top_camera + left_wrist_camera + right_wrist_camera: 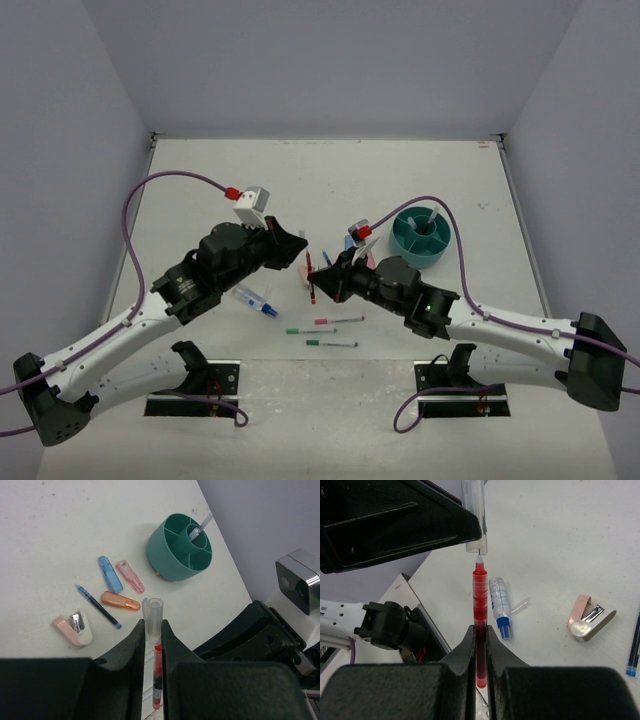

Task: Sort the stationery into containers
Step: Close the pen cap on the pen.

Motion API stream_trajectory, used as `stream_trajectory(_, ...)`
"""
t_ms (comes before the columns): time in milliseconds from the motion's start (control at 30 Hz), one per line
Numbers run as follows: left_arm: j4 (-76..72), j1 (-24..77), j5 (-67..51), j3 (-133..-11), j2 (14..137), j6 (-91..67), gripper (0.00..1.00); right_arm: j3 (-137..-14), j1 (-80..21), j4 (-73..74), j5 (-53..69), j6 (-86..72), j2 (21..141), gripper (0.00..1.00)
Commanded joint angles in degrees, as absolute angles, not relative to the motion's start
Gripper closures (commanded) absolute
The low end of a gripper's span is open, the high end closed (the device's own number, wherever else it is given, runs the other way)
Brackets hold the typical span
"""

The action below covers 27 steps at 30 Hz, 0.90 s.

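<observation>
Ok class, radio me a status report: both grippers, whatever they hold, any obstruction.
Left gripper shut on clear plastic pen cap. Right gripper shut on slim red pen, tip at cap's mouth. Nothing between them.

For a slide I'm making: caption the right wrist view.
Right claw grips a red pen, its tip aimed at the clear cap held by the left claw.

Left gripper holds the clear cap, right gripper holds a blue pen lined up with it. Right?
One thing is off: the pen in the right gripper is red, not blue, as the right wrist view shows. The rest stands: the left gripper holds the clear cap, with the pen lined up with it.
</observation>
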<state>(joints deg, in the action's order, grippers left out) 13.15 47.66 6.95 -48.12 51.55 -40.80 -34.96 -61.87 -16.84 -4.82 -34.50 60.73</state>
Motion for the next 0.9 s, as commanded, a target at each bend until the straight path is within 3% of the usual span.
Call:
stream_trajectory(0,13.2,47.8,8.3,-51.1,50.4,-39.0,1.0,-38.0,-62.1,-17.8,-4.7,-34.5,61.3,1.0)
stream_trajectory(867,13.0,47.7,7.0,-50.6,50.8,-38.8,1.0,-41.5,-61.7,-14.3,-7.2,-33.7,61.6,1.0)
